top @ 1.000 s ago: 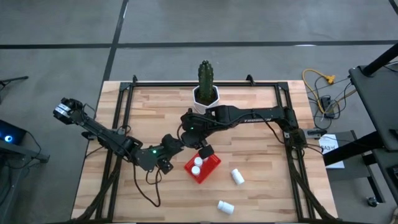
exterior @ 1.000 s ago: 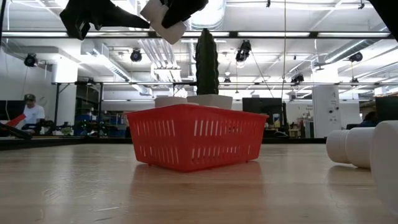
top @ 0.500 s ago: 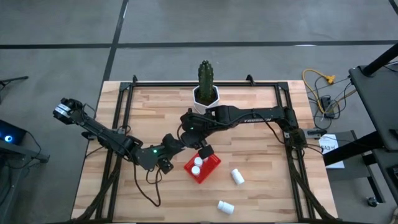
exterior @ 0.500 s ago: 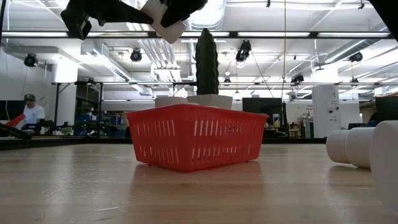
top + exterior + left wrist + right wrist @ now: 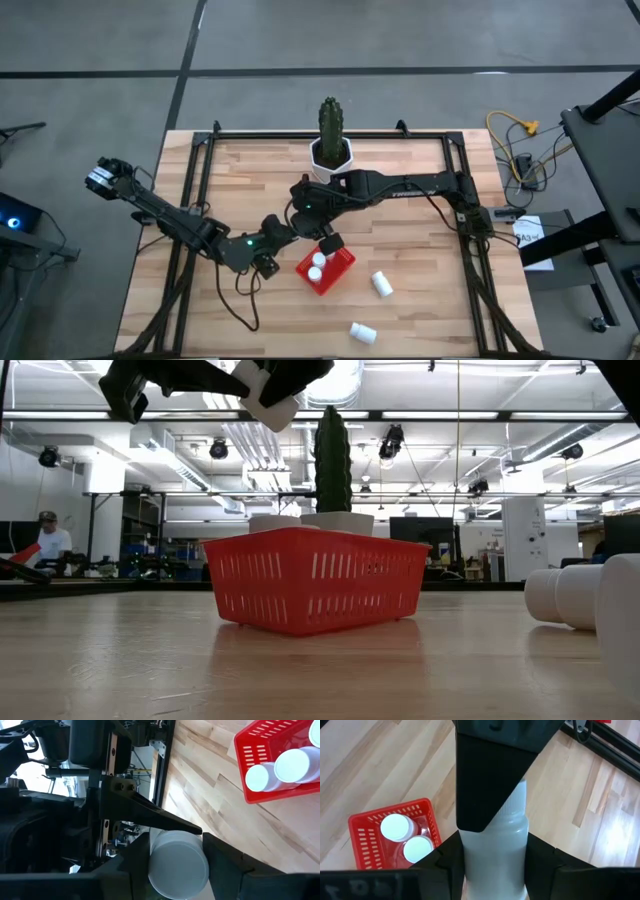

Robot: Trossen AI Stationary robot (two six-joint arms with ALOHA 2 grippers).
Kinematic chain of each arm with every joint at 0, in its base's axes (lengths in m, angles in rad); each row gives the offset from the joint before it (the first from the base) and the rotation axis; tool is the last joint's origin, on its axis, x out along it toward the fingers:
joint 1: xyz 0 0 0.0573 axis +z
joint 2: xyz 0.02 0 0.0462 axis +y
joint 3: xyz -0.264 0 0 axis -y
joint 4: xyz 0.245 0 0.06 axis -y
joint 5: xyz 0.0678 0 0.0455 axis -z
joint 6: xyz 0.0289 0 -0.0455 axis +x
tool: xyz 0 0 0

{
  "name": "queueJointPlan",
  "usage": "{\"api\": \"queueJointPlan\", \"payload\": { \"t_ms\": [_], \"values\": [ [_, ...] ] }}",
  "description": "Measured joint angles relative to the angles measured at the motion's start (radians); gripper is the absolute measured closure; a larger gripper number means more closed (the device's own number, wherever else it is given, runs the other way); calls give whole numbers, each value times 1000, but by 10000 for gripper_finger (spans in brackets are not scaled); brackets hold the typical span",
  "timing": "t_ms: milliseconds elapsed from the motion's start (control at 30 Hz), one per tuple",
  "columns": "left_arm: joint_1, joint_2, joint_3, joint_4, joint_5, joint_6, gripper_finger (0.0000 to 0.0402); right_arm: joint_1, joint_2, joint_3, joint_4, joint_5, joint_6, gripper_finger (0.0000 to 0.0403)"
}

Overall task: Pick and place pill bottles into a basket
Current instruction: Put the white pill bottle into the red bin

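From above: red basket (image 5: 341,262) mid-table, three bottles in the basket (image 5: 317,266) standing inside, a loose bottle (image 5: 381,284) and a far bottle (image 5: 362,331) lying on the table (image 5: 420,200) near it. Right gripper (image 5: 328,243) over the basket's edge, left gripper (image 5: 265,262) just beside the basket; grips hidden there.

Only from the wrists: right fingers clamped on a held bottle (image 5: 495,845), left fingers pressed against both sides of the same bottle (image 5: 178,865).

Only from table height: one gripped bottle well above the basket's rim, cactus (image 5: 333,455) behind.
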Motion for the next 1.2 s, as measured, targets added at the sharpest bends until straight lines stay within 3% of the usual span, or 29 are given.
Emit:
{"api": "queueJointPlan", "payload": {
  "t_ms": [600, 867, 1200],
  "values": [
    [0, 0, 2, -9, -7, -11, 262, 0, -2, 1, 28, 32, 130, 124],
    [0, -38, 2, -96, -11, -107, 262, -1, -18, 1, -15, 35, 221, 106],
    [0, -169, -3, -157, 12, -248, 262, 0, -86, 2, -165, 39, 292, 120]
  ]
}}
